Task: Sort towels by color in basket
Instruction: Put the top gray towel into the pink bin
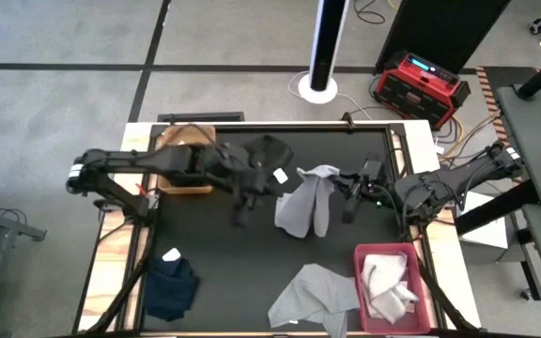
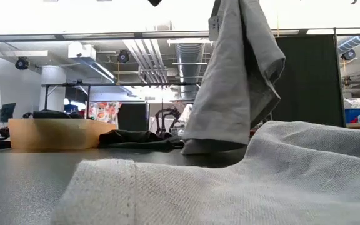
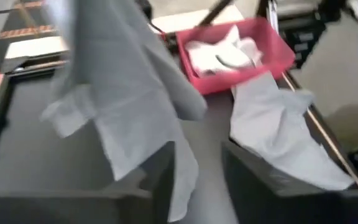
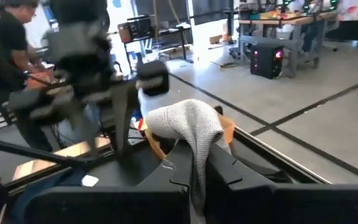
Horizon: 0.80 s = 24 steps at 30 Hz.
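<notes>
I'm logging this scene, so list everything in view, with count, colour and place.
Held towel: one, grey, hanging mid-table.
Flat towel: one, grey, near edge beside the bin.
Dark towel: one, black, far side.
Navy towel: one, navy, near-left corner.
Bin: one, red, near-right, holding white towels.
Basket: one, tan, far-left.
Left pincer: beside the held towel.
Right pincer: shut on the held towel.

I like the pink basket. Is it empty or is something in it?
Not empty. The pink basket has pale towels bunched up inside it.
</notes>
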Motion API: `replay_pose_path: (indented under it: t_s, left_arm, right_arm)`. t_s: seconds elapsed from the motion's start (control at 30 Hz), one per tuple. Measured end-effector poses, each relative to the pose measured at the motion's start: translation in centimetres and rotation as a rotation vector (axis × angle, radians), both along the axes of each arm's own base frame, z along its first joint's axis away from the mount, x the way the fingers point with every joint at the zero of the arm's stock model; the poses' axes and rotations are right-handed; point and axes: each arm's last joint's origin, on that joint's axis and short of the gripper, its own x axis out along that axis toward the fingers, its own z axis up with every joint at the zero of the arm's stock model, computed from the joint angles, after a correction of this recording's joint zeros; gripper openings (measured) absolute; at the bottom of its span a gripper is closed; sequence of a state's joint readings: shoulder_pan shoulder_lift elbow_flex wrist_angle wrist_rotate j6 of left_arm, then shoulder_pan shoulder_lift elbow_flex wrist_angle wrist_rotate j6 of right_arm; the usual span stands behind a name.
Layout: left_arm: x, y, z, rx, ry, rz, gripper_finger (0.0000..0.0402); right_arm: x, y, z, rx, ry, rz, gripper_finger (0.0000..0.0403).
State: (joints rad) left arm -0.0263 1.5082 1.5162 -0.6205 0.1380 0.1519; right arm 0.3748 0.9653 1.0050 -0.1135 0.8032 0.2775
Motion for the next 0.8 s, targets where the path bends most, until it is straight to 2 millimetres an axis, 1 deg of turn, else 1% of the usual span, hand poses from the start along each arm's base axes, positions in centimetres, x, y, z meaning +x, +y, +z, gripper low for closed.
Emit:
replay_pose_path:
  t_s: [0.1, 0.2, 0.27, 0.37, 0.47, 0.63, 0.8]
  left_arm:
    - [2.0, -1.1, -1.4, 0.058, -0.015, 0.038, 0.0194]
    - [3.8, -2.1, -3.1, 0.184, -0.017, 0.151, 0.025]
    - [4.8, -2.5, -4.0, 0.247, -0.028, 0.219, 0.0278]
    - [6.3, -2.8, -4.9, 0.238, -0.075, 0.226, 0.0307]
    - [7.4, -2.9, -5.2, 0.209, -0.144, 0.275, 0.0316]
    - [8.7, -2.7, -5.5, 0.175, -0.243, 0.417, 0.0312]
    - [9.5, -2.0, -6.3, 0.244, -0.28, 0.591, 0.0299]
  right_arm:
    - [0.1, -0.1, -0.1, -0.003, -0.004, -0.076, 0.0009]
    - [0.3, -0.2, -0.2, -0.012, -0.008, -0.145, 0.0009]
    - [0.5, -0.1, -0.3, -0.013, -0.019, -0.174, 0.0009]
    - [0.9, -0.1, -0.2, -0.028, -0.03, -0.208, 0.0009]
    - [0.9, -0.1, 0.0, -0.043, -0.042, -0.215, 0.0009]
    - [0.9, -0.1, 0.2, -0.047, -0.052, -0.214, 0.0009]
    - [1.1, 0.0, 0.3, -0.053, -0.06, -0.211, 0.0009]
